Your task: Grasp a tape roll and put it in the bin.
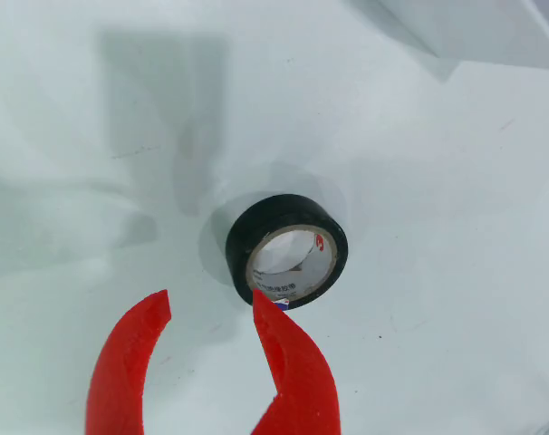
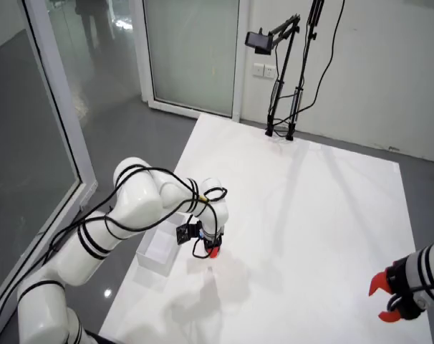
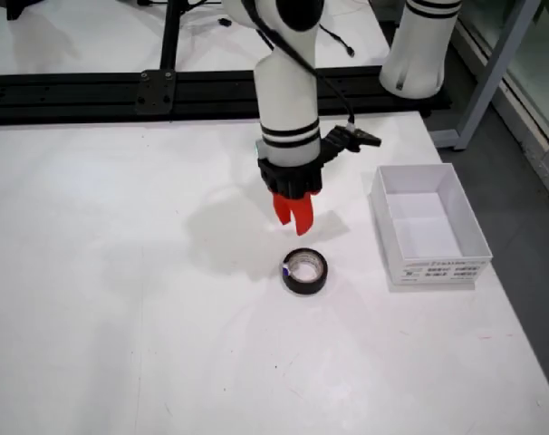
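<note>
Black tape roll (image 3: 304,271) lies flat on the white table (image 3: 120,272) — pale core facing up; white open-topped bin (image 3: 428,225) sits near, apart.

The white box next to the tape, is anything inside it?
Nothing shows inside the white box: the front view sees only its bare white floor. The black tape roll lies outside on the table, below the open red gripper.

The tape roll (image 1: 286,251) looks glossy black; the end effector (image 1: 211,304) fingers (image 1: 297,372) matt red plastic; the desk (image 1: 438,181) smooth white.
</note>
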Controlling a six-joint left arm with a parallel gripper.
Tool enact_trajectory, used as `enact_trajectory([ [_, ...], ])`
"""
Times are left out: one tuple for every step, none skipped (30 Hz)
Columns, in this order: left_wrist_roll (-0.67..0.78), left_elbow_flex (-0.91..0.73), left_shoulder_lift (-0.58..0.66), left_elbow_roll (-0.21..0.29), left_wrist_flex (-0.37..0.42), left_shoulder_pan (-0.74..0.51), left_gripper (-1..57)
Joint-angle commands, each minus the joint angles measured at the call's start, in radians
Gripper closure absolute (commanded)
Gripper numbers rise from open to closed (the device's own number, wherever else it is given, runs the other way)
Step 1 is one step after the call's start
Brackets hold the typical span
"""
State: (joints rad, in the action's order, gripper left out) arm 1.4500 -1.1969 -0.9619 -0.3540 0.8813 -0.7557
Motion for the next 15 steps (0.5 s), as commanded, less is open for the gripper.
enact_trajectory([
  [-0.017,0.089,-0.092,-0.008,-0.021,0.019,36.0],
  [-0.019,0.094,-0.095,-0.008,-0.019,0.021,36.0],
  [-0.019,0.097,-0.098,-0.008,-0.019,0.022,36.0],
  [-0.019,0.100,-0.101,-0.008,-0.019,0.024,36.0],
  [-0.019,0.103,-0.107,-0.008,-0.019,0.024,36.0],
  [-0.019,0.106,-0.110,-0.008,-0.021,0.026,36.0],
  [-0.019,0.109,-0.115,-0.008,-0.021,0.027,36.0],
  [-0.019,0.112,-0.120,-0.008,-0.022,0.027,36.0],
  [-0.020,0.115,-0.124,-0.008,-0.024,0.029,36.0],
  [-0.020,0.120,-0.129,-0.008,-0.024,0.030,36.0],
  [-0.020,0.125,-0.133,-0.010,-0.024,0.032,36.0],
  [-0.020,0.129,-0.140,-0.010,-0.024,0.032,36.0],
  [-0.023,0.134,-0.143,-0.010,-0.024,0.033,36.0],
  [-0.025,0.138,-0.146,-0.010,-0.024,0.035,36.0],
  [-0.026,0.142,-0.147,-0.010,-0.024,0.036,36.0],
])
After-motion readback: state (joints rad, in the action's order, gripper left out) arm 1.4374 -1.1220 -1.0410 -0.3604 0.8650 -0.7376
